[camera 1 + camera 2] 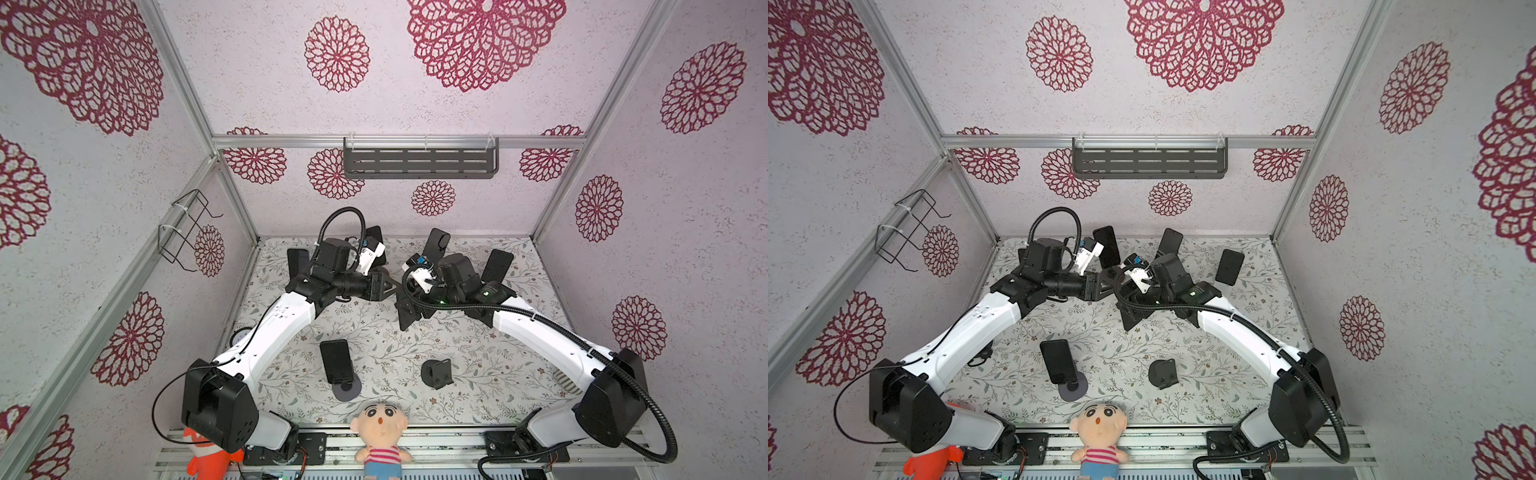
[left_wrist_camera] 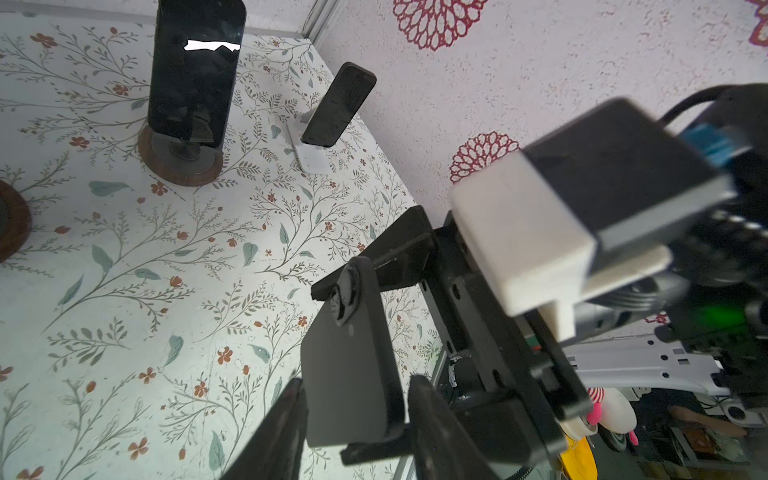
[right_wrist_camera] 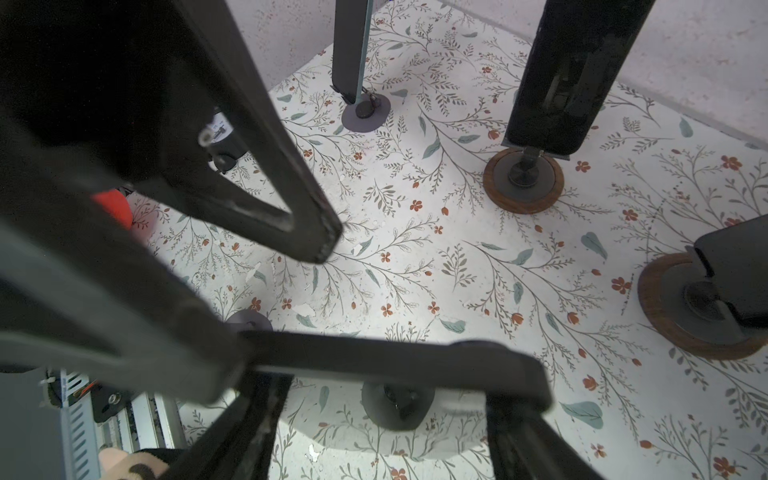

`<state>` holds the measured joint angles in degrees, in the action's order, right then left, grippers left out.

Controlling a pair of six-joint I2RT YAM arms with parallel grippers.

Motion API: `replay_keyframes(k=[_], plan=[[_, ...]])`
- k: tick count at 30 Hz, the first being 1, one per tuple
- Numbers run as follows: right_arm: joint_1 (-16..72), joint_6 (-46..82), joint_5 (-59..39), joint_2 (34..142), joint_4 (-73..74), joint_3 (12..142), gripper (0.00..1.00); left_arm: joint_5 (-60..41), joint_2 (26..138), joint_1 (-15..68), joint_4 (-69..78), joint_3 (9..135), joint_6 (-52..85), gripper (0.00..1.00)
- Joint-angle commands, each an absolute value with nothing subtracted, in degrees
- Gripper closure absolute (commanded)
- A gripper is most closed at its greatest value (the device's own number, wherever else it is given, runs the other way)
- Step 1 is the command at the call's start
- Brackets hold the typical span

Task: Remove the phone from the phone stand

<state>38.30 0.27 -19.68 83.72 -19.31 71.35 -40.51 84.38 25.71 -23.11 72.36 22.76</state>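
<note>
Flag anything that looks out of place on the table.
One stand near the front sits empty, and a phone is up in the air above mid-table, off any stand. Nothing looks spilled or broken.

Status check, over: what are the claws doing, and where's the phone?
Right gripper holds phone in the air, off any stand. Left gripper straddles it, grip unclear. Nothing in the way.

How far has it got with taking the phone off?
Done: one black stand near the front sits without a phone. In hand: the left tool flanks a phone on both sides; whether it is gripped is unclear. Left: carrying it clear and setting it down.
</note>
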Motion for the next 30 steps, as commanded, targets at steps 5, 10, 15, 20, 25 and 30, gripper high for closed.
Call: replay_keyframes(k=[5,10,15,20,25,30], plan=[[38.1,2.3,-22.1,83.6,-14.0,74.3,0.48,-38.7,86.3,26.8,-22.8,73.8,21.3,0.71],[38.2,3.0,-22.0,84.2,-12.2,74.5,0.49,-39.9,87.2,27.1,-22.6,74.1,21.3,0.74],[38.2,3.0,-21.8,84.8,-11.8,74.7,0.49,-39.6,87.2,27.1,-22.6,74.2,21.4,0.94],[38.2,2.5,-20.8,84.3,-12.1,74.2,0.36,-39.5,87.0,26.8,-21.6,74.0,22.4,1.00],[38.1,1.1,-15.7,81.9,-15.4,72.2,0.01,-40.5,87.4,25.0,-20.9,73.8,25.0,1.00],[38.2,2.2,-15.1,80.7,-16.4,69.4,0.01,-42.1,87.2,24.3,-18.7,73.2,26.8,1.00]])
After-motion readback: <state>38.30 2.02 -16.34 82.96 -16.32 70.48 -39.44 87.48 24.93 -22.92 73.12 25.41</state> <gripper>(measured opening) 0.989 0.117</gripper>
